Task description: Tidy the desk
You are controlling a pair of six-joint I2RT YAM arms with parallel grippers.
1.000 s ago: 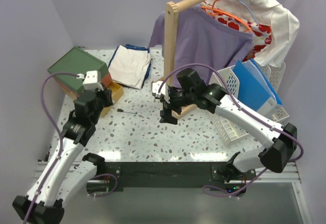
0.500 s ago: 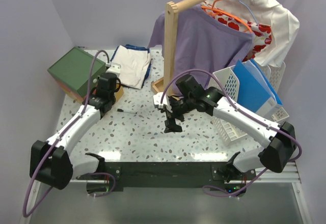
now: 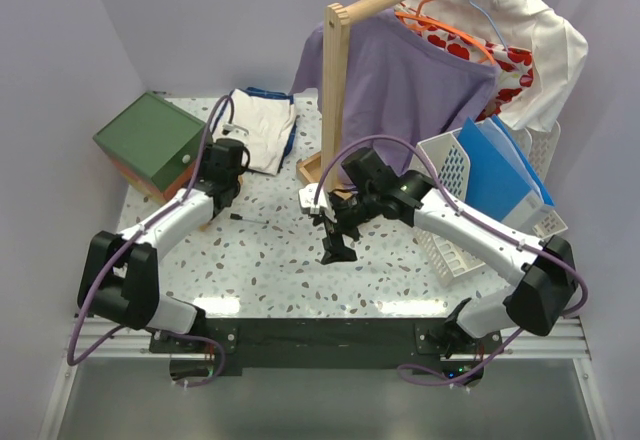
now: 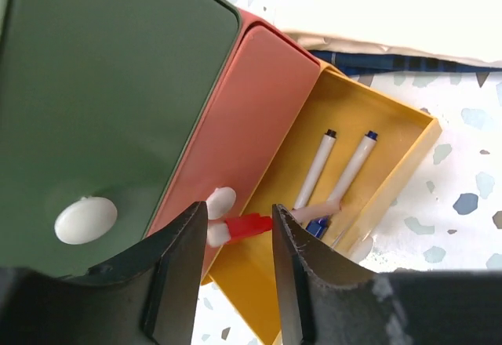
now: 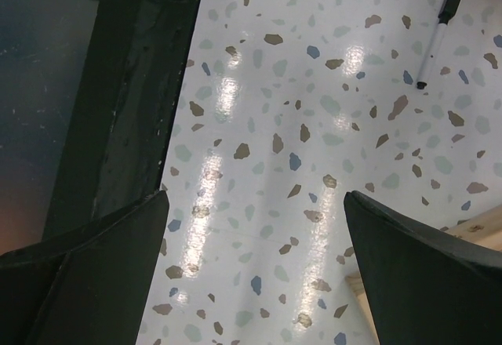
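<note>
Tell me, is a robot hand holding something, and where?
The right gripper holds nothing; its jaws gape. A red-capped pen lies across the gap of the left gripper, above the yellow drawer; whether it is gripped cannot be told.

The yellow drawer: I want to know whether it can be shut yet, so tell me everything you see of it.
The yellow drawer looks like glossy plastic, shallow with low walls. It stands pulled out from under the salmon drawer of the green-topped box, over the desk. Inside lie two white pens side by side; a red-capped pen is still above the drawer, between the left gripper's fingers.
</note>
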